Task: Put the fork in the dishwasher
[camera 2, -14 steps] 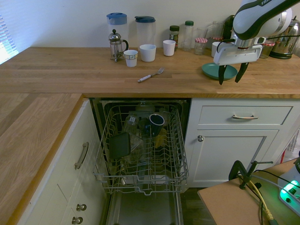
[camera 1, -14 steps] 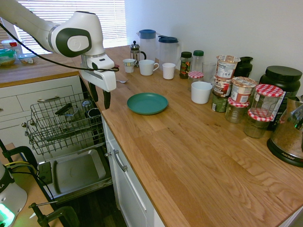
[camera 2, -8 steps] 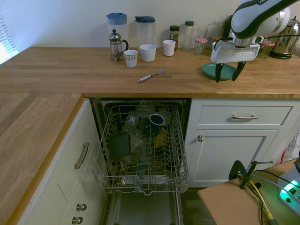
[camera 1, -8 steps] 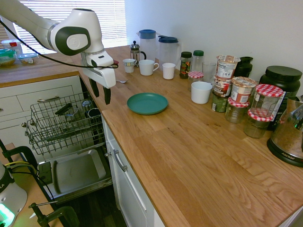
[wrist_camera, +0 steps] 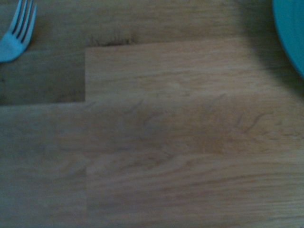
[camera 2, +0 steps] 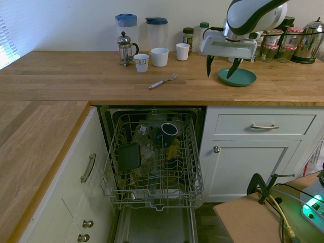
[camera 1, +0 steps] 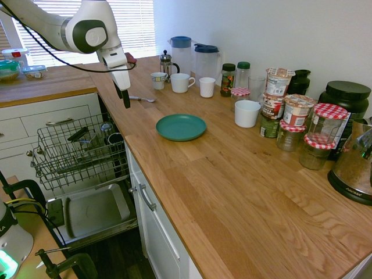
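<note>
The fork [camera 2: 162,81] is a slim silvery utensil with a pale shiny handle, lying flat on the wooden counter, untouched. In the second exterior view it lies slantwise, tines toward two o'clock and handle end toward eight o'clock, at about twelve o'clock from the dishwasher [camera 2: 154,167] below the counter edge. The wrist view shows only its tines [wrist_camera: 16,31], out of focus. The dishwasher stands open: its dull steel-grey inner door panel [camera 1: 93,210] is folded down flat, and its dark grey wire rack [camera 1: 75,152] is pulled out over it, already carrying dishes.
</note>
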Controlling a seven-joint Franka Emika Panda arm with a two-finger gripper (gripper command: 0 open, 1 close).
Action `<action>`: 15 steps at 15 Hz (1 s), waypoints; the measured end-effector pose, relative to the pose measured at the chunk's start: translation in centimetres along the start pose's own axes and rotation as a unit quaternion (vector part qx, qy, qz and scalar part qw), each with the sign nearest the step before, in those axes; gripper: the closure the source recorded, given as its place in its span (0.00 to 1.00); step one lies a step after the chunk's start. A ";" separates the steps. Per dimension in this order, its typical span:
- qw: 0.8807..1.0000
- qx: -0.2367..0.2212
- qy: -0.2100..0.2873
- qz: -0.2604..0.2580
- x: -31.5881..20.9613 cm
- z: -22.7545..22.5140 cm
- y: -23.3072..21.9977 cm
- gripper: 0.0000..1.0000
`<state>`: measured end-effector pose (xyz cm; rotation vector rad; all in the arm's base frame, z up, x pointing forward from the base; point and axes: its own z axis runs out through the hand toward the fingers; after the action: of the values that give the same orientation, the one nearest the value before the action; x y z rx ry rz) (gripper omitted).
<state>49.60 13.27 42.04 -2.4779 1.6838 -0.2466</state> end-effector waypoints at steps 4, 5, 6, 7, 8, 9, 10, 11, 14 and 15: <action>0.998 0.005 0.012 0.067 0.1 0.3 -3.2 0.00; 0.998 0.009 0.012 0.068 -0.4 0.3 -3.6 0.00; 0.997 0.013 0.013 0.073 -1.2 0.2 -4.3 0.00; 0.996 0.017 0.017 0.083 -2.2 0.3 -5.4 0.00; 0.995 0.020 0.021 0.100 -3.3 0.7 -6.5 0.00; 0.992 0.022 0.023 0.118 -4.5 1.2 -7.6 0.00; 0.990 0.025 0.022 0.138 -5.7 1.8 -8.9 0.00; 0.987 0.026 0.019 0.154 -6.9 2.3 -10.1 0.00; 0.980 0.036 0.006 0.195 -10.0 3.6 -13.8 0.00; 0.978 0.039 0.003 0.207 -10.3 4.1 -14.8 0.00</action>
<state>60.14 28.30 40.46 -2.0097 2.0929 -0.2634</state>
